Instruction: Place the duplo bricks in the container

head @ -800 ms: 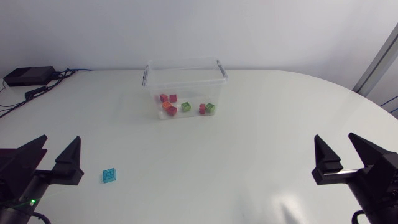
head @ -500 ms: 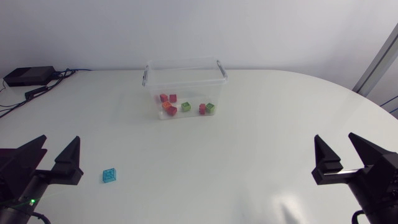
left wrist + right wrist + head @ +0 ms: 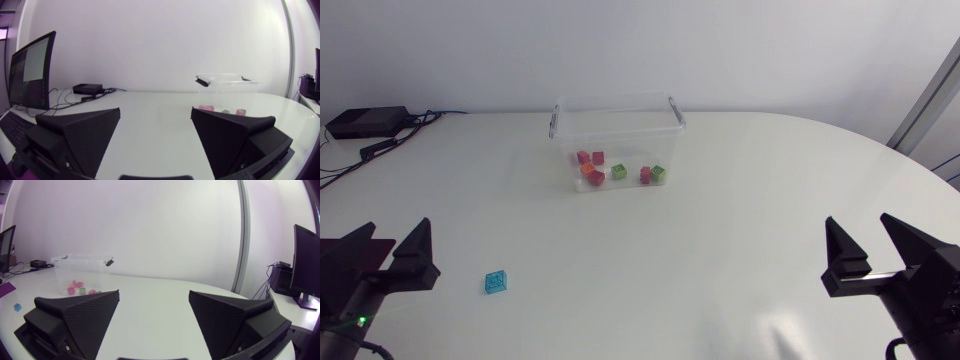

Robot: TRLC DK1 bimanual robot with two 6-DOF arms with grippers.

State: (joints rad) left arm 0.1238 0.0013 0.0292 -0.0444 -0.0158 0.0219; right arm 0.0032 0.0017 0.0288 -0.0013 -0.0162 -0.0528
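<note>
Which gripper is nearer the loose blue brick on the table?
Left. The left gripper is open close beside the blue brick, at the left side of the table. The right gripper is open at the far opposite side.

The left claw (image 3: 396, 228) has drawn back a little, away from the blue brick (image 3: 497, 282).

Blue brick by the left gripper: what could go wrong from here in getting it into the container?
1. The blue brick is small and lies beside the open left gripper, not between its fingers. The broad wedges might nudge it across the smooth table instead of gripping it.
2. The container has tall clear walls. A carry that comes in too low could hit a wall and shove it.
</note>
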